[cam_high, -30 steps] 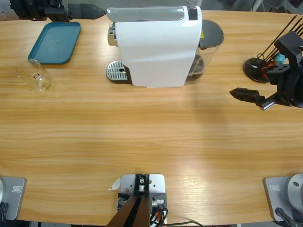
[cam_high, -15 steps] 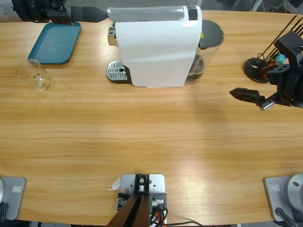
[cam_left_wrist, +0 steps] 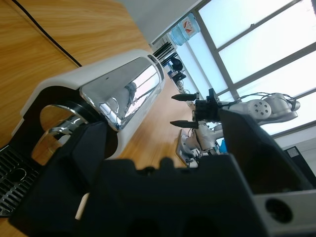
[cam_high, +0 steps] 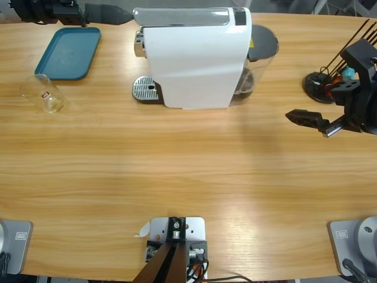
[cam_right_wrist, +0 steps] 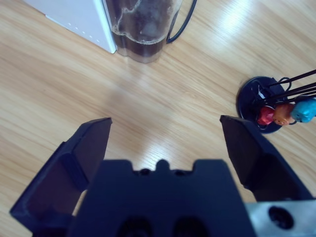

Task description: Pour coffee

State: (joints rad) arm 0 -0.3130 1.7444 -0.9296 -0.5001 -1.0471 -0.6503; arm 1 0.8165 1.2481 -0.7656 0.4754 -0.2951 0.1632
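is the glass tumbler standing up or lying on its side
Standing up: the glass tumbler stands on the table, below the teal tray, with neither end effector near.

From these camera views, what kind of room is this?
Probably a robotics lab or office. Two arms work at a long wooden table holding a white coffee machine; the left wrist view shows large windows and a water cooler bottle.

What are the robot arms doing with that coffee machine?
Nothing is being held yet. The left gripper hovers open at the table's far edge, between the teal tray and the white coffee machine. The right gripper hangs open over bare table near a black stand with thin rods. The clear glass tumbler with its small red mark stands upright below the tray, untouched, away from the machine's drip grate.
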